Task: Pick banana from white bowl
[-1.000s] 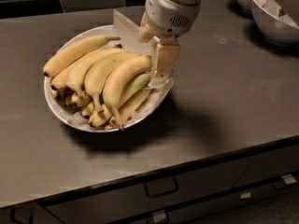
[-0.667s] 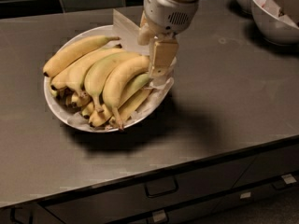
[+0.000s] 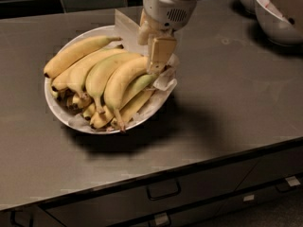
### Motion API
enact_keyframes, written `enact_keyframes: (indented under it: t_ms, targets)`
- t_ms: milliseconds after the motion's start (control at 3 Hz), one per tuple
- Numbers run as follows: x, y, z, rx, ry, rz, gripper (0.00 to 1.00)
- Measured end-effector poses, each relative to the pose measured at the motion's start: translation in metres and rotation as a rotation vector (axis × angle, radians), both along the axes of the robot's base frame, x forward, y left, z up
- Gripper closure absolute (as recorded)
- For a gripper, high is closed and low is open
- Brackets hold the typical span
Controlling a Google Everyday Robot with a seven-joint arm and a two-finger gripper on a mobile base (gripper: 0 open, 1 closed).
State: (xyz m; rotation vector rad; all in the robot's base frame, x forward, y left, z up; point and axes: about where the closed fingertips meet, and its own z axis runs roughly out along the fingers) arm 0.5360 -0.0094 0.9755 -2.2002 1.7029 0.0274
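Observation:
The white bowl [image 3: 53, 105] sits on the dark counter, lined with crinkled white paper [image 3: 125, 24] and piled with several bananas. The banana [image 3: 119, 83], thick, curved and yellow, lies on top at the right of the pile, its stem pointing to the front. A paler greenish banana [image 3: 98, 74] lies to its right. My gripper [image 3: 155, 56] comes down from above at the bowl's right side. It is at the upper right end of the banana and touches it there. That end is hidden behind the gripper.
Two deeper white bowls [image 3: 278, 21] stand at the back right corner of the counter [image 3: 227, 93]. The counter's front edge runs below the bowl, with drawers and handles [image 3: 163, 191] under it. A dark tiled wall is at the back.
My gripper has shifted a little to the left, closer over the banana's right end. The bananas and the bowl have not moved.

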Motion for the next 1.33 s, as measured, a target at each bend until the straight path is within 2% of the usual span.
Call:
enact_keyframes:
  t_ms: [667,1000,1333]
  targets:
    - [-0.003,-0.001,-0.009,-0.004,0.014,-0.002,0.46]
    - [-0.003,-0.001,-0.011,-0.004,0.018,-0.002,0.51]
    - [-0.003,-0.001,-0.014,-0.004,0.023,-0.002,0.50]
